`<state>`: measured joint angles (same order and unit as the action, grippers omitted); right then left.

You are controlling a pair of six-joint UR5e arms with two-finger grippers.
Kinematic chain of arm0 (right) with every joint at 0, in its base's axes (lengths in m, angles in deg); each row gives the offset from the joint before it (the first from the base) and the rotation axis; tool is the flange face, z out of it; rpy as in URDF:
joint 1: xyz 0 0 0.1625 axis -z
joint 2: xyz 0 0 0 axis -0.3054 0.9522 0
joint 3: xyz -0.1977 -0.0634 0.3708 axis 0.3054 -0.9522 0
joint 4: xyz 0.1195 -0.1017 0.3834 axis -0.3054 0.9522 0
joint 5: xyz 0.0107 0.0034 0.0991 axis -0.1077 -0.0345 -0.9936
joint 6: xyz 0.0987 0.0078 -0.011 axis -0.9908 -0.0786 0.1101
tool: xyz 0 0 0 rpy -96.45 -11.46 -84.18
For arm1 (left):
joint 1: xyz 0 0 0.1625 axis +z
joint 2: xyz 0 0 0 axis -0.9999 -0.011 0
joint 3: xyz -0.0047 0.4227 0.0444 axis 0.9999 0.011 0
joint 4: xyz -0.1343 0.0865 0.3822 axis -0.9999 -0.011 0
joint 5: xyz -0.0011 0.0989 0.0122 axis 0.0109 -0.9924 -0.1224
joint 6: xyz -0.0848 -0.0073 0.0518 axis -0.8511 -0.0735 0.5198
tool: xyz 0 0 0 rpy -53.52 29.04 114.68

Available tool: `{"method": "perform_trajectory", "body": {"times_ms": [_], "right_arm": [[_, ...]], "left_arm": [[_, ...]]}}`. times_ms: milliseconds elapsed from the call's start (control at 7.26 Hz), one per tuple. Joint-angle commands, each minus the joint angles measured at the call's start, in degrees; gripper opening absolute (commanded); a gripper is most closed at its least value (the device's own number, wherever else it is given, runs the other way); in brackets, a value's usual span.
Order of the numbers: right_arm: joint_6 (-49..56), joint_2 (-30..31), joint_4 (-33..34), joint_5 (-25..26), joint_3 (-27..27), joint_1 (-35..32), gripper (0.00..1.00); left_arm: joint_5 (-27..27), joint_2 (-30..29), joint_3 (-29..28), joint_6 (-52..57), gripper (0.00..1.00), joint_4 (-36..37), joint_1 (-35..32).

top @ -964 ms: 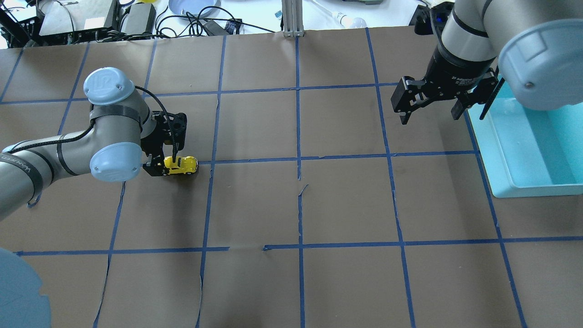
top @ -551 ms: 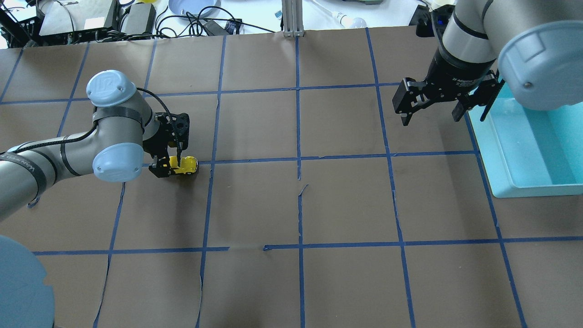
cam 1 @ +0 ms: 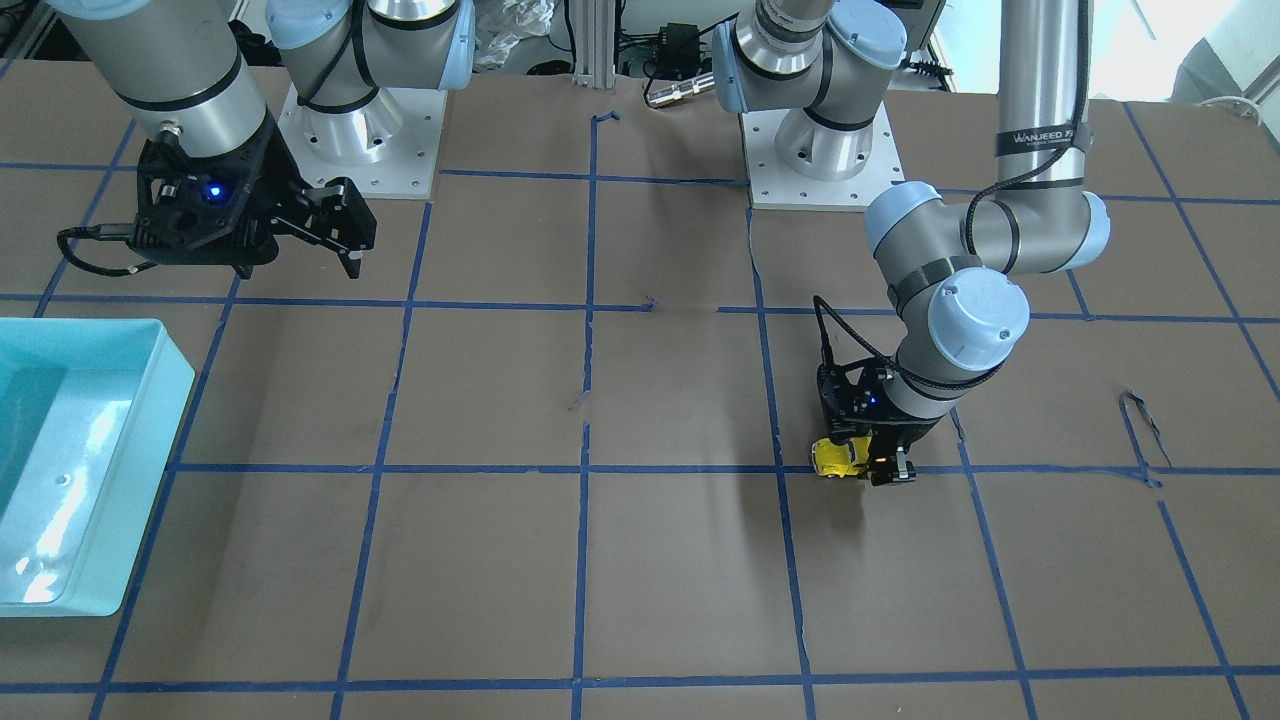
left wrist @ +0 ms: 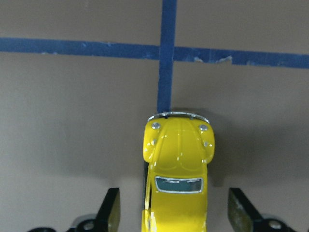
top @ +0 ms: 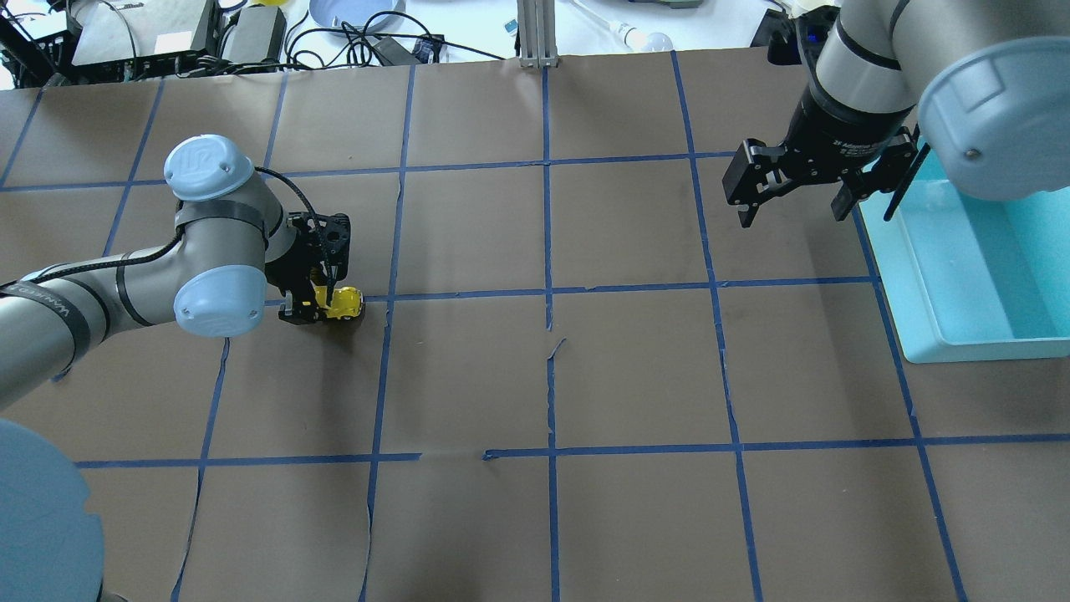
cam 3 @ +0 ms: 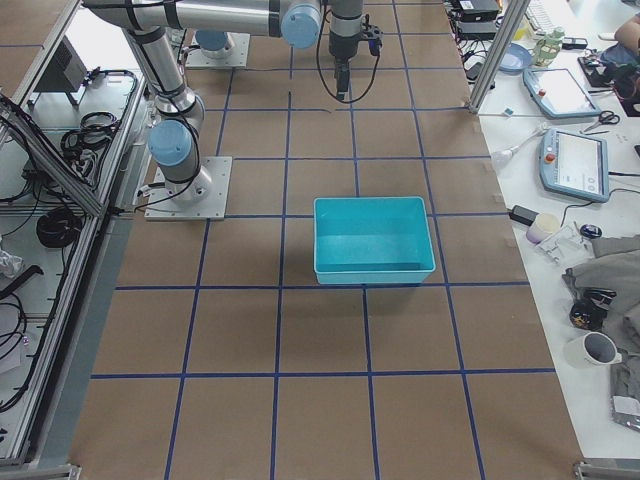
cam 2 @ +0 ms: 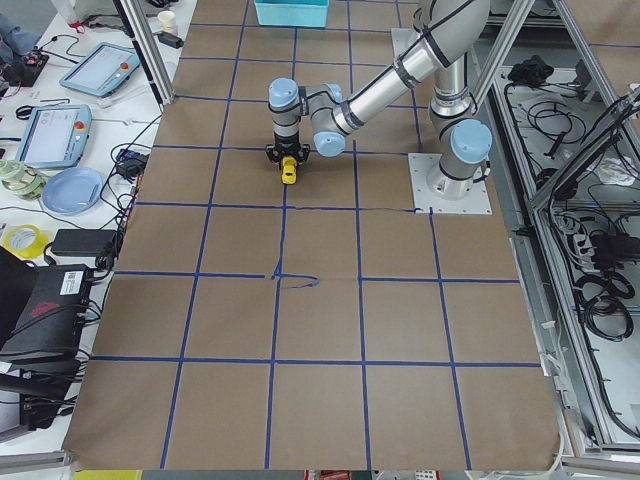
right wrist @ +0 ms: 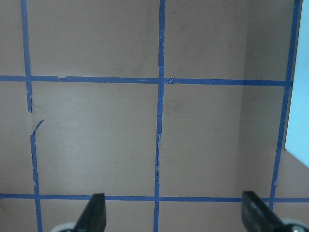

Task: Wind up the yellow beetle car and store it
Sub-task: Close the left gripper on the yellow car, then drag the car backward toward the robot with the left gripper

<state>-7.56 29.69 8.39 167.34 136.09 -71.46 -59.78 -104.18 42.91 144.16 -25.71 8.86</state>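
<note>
The yellow beetle car (top: 346, 303) stands on the brown table at a blue tape crossing, left of centre; it also shows in the front view (cam 1: 830, 457). My left gripper (top: 316, 301) is open and low over the table, one finger on each side of the car's rear half. In the left wrist view the car (left wrist: 177, 159) sits between the two fingertips (left wrist: 112, 210) with a gap on both sides, nose pointing away. My right gripper (top: 790, 216) is open and empty, in the air at the far right beside the bin.
A turquoise bin (top: 911, 276) stands at the table's right edge, also in the front view (cam 1: 150, 420). Blue tape lines grid the brown paper table top. Cables and gear lie beyond the far edge.
My left gripper has come down a little over the car. My right gripper has stayed where it was.
</note>
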Motion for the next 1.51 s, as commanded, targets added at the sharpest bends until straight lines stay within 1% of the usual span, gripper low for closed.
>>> {"method": "perform_trajectory", "body": {"times_ms": [0, 138, 413, 826, 1101, 1377], "right_arm": [[0.0, 0.1, -0.4, 0.3, 0.1, 0.0, 1.00], [0.0, 0.3, -0.5, 0.3, 0.1, 0.0, 1.00], [0.0, 0.7, -0.4, 0.3, 0.1, 0.0, 1.00], [0.0, 0.8, -0.7, 0.4, 0.0, 0.1, 1.00], [0.1, 1.0, -0.1, 0.6, -0.5, -0.1, 1.00], [0.1, 1.0, -0.1, 3.8, -0.5, 0.0, 1.00]], "left_arm": [[-0.3, -0.1, -0.4, 0.3, 0.32, 0.0, 0.0], [-0.3, -0.4, -0.4, 0.3, 0.31, 0.1, 0.7], [0.0, -0.6, 0.1, 2.0, 0.31, 0.1, 4.6], [-0.3, -0.6, 0.0, 3.9, 0.31, 0.4, 7.0], [-0.2, -0.6, 0.2, 7.8, 0.31, 0.4, 10.7], [-0.2, -0.6, 0.2, 8.8, 0.31, 0.4, 12.1]]}}
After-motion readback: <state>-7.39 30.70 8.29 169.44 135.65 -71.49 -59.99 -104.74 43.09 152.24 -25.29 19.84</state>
